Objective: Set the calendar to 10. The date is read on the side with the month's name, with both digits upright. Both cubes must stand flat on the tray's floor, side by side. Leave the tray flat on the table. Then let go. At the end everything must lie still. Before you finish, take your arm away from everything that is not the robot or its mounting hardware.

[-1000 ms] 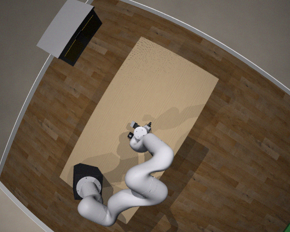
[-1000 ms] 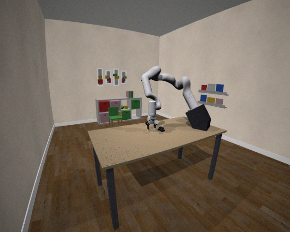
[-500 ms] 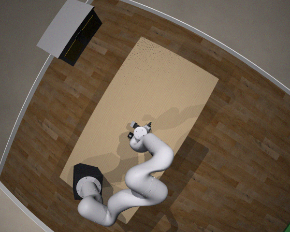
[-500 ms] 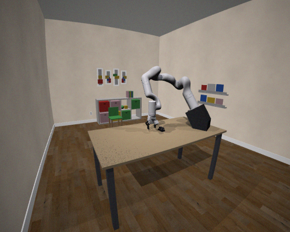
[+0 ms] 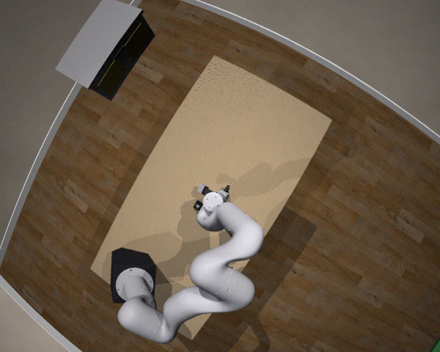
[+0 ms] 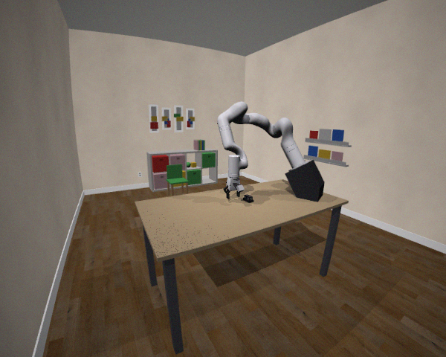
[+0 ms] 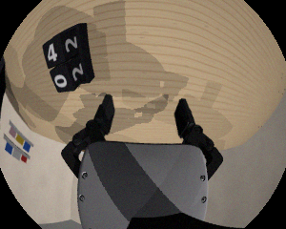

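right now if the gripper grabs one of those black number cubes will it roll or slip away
Probably not roll: the number cubes are flat-faced blocks sitting side by side, so one should stay put or slide rather than tumble. They look rigid, so the fingers likely get firm flat contact. The open gripper stands off to one side; nudging one cube may shift its neighbour.

Gripper point(image 7: 143, 111) fingers spread wide, nothing between them; bare table point(image 7: 200, 45) below and ahead. Only obstacle nearby: calendar point(image 7: 70, 57), black cubes side by side, ahead-left of left fingertip in wrist view, apart from it. Right side and straight ahead free. Arm's black pedestal point(image 5: 118, 257) well behind.
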You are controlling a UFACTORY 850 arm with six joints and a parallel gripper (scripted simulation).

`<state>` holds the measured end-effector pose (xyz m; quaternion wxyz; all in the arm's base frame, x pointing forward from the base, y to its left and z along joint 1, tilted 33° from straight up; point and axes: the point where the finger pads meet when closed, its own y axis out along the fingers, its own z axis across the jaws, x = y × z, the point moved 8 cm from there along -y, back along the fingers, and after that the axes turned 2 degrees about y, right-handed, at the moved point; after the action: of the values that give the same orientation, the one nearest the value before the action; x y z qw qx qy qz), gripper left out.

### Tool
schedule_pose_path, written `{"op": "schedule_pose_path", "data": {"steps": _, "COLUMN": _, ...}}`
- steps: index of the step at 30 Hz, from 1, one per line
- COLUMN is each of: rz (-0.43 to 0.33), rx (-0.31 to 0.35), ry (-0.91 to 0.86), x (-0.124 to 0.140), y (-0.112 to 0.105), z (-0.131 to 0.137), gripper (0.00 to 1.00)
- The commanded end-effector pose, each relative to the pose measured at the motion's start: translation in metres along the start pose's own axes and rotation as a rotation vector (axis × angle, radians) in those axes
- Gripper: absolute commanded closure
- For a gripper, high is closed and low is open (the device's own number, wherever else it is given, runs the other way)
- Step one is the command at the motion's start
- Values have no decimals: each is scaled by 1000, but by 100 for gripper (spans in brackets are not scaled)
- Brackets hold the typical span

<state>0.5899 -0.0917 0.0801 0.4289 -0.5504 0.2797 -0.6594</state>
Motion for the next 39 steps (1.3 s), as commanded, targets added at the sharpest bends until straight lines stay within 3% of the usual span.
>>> {"op": "schedule_pose_path", "data": {"steps": 1, "rz": 0, "rx": 1, "ry": 0, "x": 0, "y": -1, "z": 1, "gripper": 0}}
{"op": "schedule_pose_path", "data": {"steps": 32, "rz": 0, "rx": 1, "ry": 0, "x": 0, "y": -1, "z": 1, "gripper": 0}}
{"op": "schedule_pose_path", "data": {"steps": 39, "rz": 0, "rx": 1, "ry": 0, "x": 0, "y": -17, "z": 1, "gripper": 0}}
